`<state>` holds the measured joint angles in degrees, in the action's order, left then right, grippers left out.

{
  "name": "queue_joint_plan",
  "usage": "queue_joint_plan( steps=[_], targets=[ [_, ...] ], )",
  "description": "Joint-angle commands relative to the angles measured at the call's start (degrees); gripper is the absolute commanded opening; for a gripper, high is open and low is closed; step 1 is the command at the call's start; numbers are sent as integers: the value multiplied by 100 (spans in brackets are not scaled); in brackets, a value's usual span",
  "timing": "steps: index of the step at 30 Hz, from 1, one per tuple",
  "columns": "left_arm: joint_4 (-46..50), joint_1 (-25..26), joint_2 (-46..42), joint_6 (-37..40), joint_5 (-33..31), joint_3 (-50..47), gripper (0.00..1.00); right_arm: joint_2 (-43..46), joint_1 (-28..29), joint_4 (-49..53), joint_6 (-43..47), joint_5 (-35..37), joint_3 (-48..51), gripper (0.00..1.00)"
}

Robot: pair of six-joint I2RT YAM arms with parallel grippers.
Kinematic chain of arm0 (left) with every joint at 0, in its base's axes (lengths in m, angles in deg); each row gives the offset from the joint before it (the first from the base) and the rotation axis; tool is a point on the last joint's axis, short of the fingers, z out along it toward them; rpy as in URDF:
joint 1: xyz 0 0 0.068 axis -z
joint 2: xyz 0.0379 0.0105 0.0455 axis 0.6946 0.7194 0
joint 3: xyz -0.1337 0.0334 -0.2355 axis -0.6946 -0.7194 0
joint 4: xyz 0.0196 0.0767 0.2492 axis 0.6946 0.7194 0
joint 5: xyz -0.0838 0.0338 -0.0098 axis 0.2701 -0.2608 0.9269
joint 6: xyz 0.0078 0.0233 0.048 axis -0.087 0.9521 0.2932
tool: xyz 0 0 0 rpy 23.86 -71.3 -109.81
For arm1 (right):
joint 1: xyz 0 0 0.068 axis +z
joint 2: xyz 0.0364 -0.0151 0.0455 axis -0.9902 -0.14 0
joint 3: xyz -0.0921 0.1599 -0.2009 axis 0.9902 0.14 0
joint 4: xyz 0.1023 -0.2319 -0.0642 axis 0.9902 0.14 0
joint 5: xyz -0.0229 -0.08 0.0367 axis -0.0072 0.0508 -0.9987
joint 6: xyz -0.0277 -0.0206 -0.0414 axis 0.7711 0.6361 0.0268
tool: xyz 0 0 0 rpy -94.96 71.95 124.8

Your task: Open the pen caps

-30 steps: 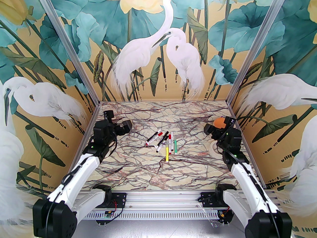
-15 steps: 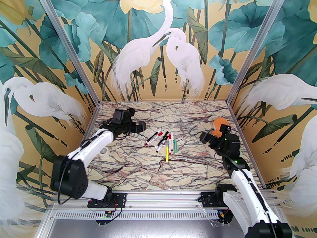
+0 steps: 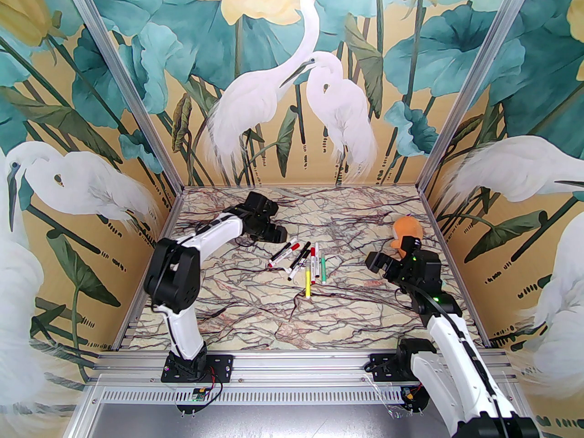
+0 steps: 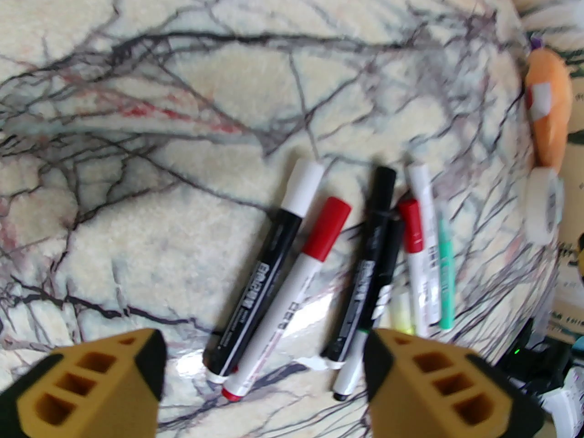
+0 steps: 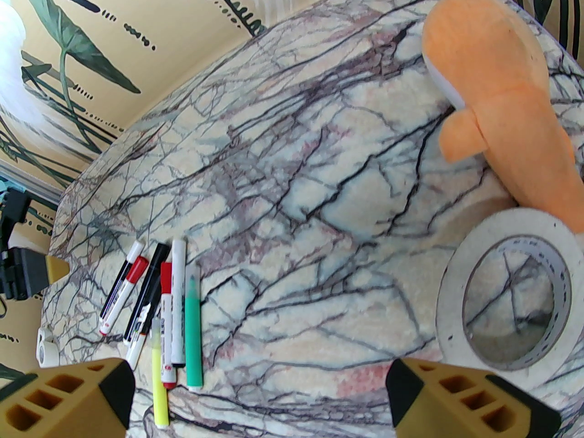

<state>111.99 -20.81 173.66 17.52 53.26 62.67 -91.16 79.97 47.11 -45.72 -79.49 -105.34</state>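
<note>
Several pens [image 3: 301, 263] lie in a loose bundle mid-table, caps pointing away from the arms. In the left wrist view I see a white cap [image 4: 305, 183] on a black barrel, a red cap [image 4: 327, 228], a black cap [image 4: 383, 190], a smaller red cap [image 4: 412, 226], plus green [image 4: 445, 267] and yellow [image 4: 401, 313] pens. My left gripper [image 3: 278, 234] [image 4: 264, 372] hovers just left of the bundle, jaws apart, nothing between them. My right gripper [image 3: 374, 260] [image 5: 260, 395] stands open to the right of the pens [image 5: 155, 308], well apart from them.
An orange plush toy [image 3: 406, 228] [image 5: 502, 85] lies at the back right, with a white tape roll [image 5: 511, 290] beside it under the right wrist. A small white roll [image 5: 45, 349] sits left of the pens. Walls enclose three sides.
The left arm swung right from the left wall to the pens, its elbow rising. The right gripper moved nearer and a little left, uncovering the plush toy.
</note>
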Motion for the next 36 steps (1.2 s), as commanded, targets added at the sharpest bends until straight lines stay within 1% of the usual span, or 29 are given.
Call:
queue_joint_plan(
  steps=[1,3,4,7,9,13,15,20,22,28,36],
  targets=[
    [599,157,276,361,-215,419,66,310,22,223,-74,-175,-39,99],
    [709,242,381,403,-221,553,60,389,22,192,-69,-132,47,99],
    [745,292,438,434,-253,601,58,407,22,189,-78,-74,71,99],
    [849,401,608,449,-483,761,57,381,22,220,-60,-54,46,99],
    [912,446,708,451,-619,856,54,372,22,236,-56,-61,36,99],
    [989,486,884,499,-724,996,53,392,22,241,-78,-104,68,99],
    [1043,488,973,517,-779,1065,50,393,15,237,-73,-111,64,99],
    [1102,486,1095,543,-863,1184,48,373,22,248,-92,-142,85,99],
    [1149,486,1144,552,-885,1222,47,375,22,245,-96,-150,97,99],
    [1242,486,1342,622,-813,1350,40,373,22,254,-96,-174,99,99],
    [1281,485,1478,629,-757,1420,36,426,21,250,-122,-190,116,99]
  ],
)
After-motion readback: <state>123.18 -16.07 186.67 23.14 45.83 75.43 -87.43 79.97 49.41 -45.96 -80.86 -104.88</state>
